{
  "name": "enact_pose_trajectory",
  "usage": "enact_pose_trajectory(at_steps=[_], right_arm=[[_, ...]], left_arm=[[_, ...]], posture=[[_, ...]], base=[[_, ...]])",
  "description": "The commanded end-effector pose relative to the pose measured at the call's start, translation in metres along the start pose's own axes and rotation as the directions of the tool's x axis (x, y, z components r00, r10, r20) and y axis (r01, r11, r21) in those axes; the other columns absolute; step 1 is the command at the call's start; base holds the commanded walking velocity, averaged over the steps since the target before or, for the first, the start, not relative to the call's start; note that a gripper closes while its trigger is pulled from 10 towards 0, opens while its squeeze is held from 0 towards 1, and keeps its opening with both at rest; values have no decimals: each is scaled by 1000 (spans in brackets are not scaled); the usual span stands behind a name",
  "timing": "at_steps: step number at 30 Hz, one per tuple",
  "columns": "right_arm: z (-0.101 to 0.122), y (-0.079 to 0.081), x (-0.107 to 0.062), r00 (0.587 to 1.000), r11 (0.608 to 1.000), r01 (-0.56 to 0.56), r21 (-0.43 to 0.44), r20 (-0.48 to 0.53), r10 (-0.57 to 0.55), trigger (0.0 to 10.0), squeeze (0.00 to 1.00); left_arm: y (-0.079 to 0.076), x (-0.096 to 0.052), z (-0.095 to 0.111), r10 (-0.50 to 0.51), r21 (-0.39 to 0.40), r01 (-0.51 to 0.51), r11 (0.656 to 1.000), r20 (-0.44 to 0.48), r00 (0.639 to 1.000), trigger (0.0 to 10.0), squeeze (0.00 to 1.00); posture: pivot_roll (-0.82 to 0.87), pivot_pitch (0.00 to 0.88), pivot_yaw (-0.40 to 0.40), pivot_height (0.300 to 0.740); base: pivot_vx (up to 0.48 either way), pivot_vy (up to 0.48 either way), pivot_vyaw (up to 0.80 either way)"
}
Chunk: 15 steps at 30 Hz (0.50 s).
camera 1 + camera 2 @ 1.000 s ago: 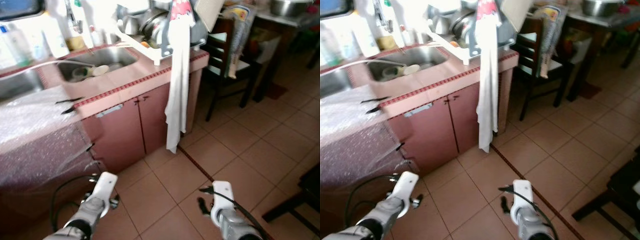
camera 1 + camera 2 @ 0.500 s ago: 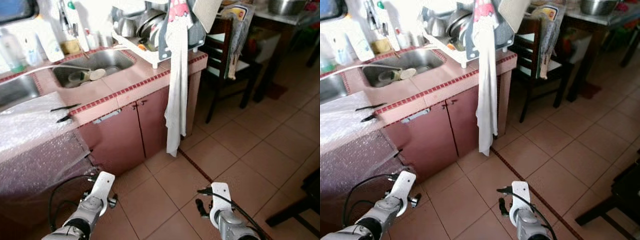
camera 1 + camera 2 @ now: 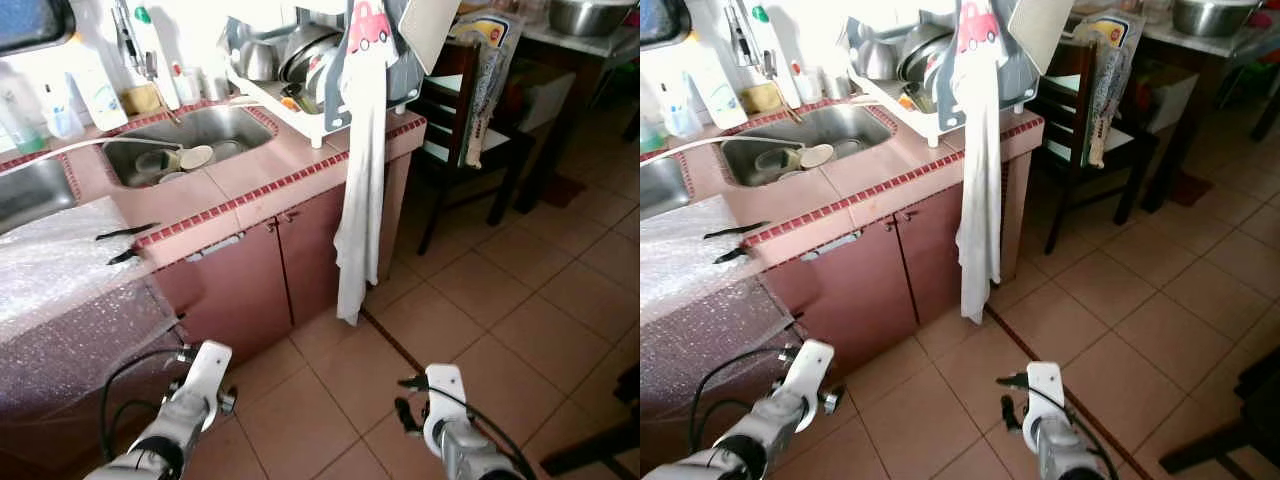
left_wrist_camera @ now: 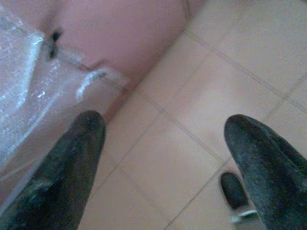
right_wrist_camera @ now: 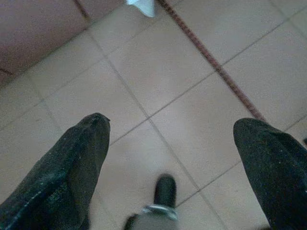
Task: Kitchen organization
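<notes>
A pink tiled counter (image 3: 250, 175) runs along the left, with a steel sink (image 3: 232, 118) that holds a few dishes. To the sink's right a white dish rack (image 3: 300, 75) is full of pots and plates, and a long white towel (image 3: 360, 200) hangs from it down the cabinet front. Strips of black tape hold the edge of a bubble-wrap sheet (image 3: 50, 280). Both arms hang low over the floor tiles: my left gripper (image 4: 163, 143) is open next to the wrapped cabinet, and my right gripper (image 5: 172, 139) is open above bare tile.
Bottles (image 3: 98, 88) stand behind the sink by the tap. A dark wooden chair (image 3: 470, 130) and a table with a metal bowl (image 3: 585, 15) stand at the back right. Cabinet doors (image 3: 280, 270) are closed. Tiled floor (image 3: 500, 290) stretches out to the right.
The whole picture has shifted as the camera moved, so more of the counter top and sink shows. Both arms hang low as before, holding nothing.
</notes>
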State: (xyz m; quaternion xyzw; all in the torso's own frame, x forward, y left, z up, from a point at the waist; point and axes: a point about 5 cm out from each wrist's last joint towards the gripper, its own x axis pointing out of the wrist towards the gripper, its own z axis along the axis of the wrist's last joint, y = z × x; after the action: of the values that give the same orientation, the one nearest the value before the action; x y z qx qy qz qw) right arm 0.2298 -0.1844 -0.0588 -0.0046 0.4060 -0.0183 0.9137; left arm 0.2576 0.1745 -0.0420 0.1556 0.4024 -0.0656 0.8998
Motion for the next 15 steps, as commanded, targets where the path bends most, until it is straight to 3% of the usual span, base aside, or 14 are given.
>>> enact_pose_trajectory(at_steps=[1, 5, 15], right_arm=[[0, 1, 0, 1000, 1000, 2, 9, -4, -2, 10000, 0], [-2, 1, 0, 1000, 1000, 4, 6, -12, -4, 10000, 0], [1, -4, 0, 1000, 1000, 8, -22, -3, -8, 10000, 0]], left_arm=[[2, -1, -4, 10, 5, -10, 1000, -12, 1000, 10000, 0], [6, -1, -9, 52, -8, -53, 999, -38, 998, 10000, 0], [2, -2, -23, 37, -72, -49, 996, -152, 988, 10000, 0]], posture=[[-35, 0, 47, 740], [-26, 0, 40, 740], [-6, 0, 28, 740]], base=[[0, 0, 0], [0, 0, 0], [0, 0, 0]])
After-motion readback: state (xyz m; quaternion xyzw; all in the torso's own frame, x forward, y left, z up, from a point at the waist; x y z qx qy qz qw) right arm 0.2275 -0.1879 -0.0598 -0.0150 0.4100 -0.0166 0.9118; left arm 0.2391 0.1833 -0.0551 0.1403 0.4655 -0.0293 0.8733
